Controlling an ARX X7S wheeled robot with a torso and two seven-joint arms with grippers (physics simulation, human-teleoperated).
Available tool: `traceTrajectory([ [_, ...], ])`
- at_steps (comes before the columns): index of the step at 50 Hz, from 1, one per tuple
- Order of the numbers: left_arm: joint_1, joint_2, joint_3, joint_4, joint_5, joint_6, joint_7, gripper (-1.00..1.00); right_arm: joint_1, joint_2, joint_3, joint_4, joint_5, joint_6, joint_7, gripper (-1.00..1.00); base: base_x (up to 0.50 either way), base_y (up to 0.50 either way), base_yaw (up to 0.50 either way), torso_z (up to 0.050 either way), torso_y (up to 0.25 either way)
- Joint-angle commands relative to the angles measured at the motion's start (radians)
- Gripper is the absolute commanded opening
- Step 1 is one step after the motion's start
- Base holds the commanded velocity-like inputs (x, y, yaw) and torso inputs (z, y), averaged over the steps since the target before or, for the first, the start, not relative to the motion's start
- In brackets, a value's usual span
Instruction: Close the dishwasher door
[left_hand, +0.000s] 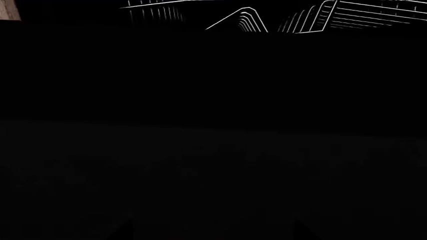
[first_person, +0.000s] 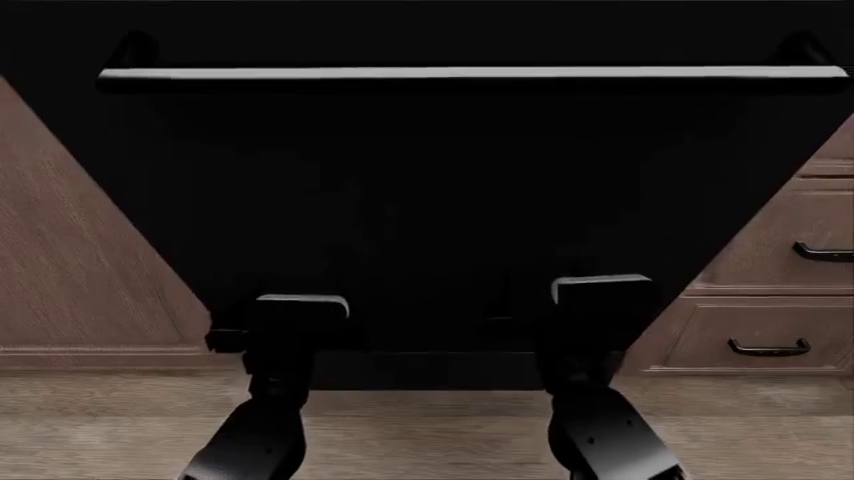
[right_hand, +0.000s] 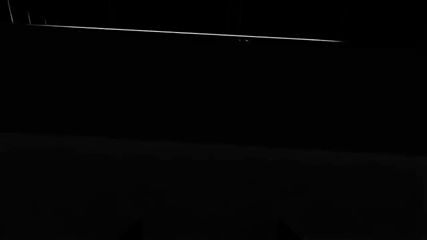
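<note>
The dishwasher door (first_person: 441, 200) is a wide glossy black panel, hanging open and tilted toward me, with its silver bar handle (first_person: 467, 72) near the top of the head view. Both arms reach up in front of the door's lower part; the left wrist (first_person: 300, 320) and right wrist (first_person: 601, 300) show, and the fingers are hard to make out against the black panel. In the wrist views the left gripper (left_hand: 213, 231) and right gripper (right_hand: 208, 231) show only faint dark fingertips set wide apart with nothing between them, facing the door's dark surface (left_hand: 213, 100). White wire racks (left_hand: 347, 17) show beyond it.
Brown wooden drawer fronts with small dark handles (first_person: 767, 340) stand to the right of the door. A brown wooden cabinet panel (first_person: 67, 250) stands to the left. Wooden floor (first_person: 427, 420) lies below, under my arms.
</note>
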Motion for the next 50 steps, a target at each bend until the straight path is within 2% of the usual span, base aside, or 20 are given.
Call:
traceTrajectory([
  [1,-0.024,0.014,0.007,-0.054,0.009,0.022,0.004,1.0,0.022,0.005,0.009,0.064,0.017,-0.005,0.009,1.0,0.0,0.0,0.0,0.0,0.0],
  [19,-0.048,0.019,0.013,-0.078,0.015,0.024,0.001,1.0,0.054,-0.001,0.006,0.085,0.017,0.0,0.009,1.0,0.0,0.0,0.0,0.0,-0.001],
  [50,-0.125,0.062,0.026,-0.268,0.035,0.083,0.012,1.0,0.125,-0.038,-0.008,0.253,-0.004,-0.041,-0.011,1.0,0.0,0.0,0.0,0.0,-0.002],
])
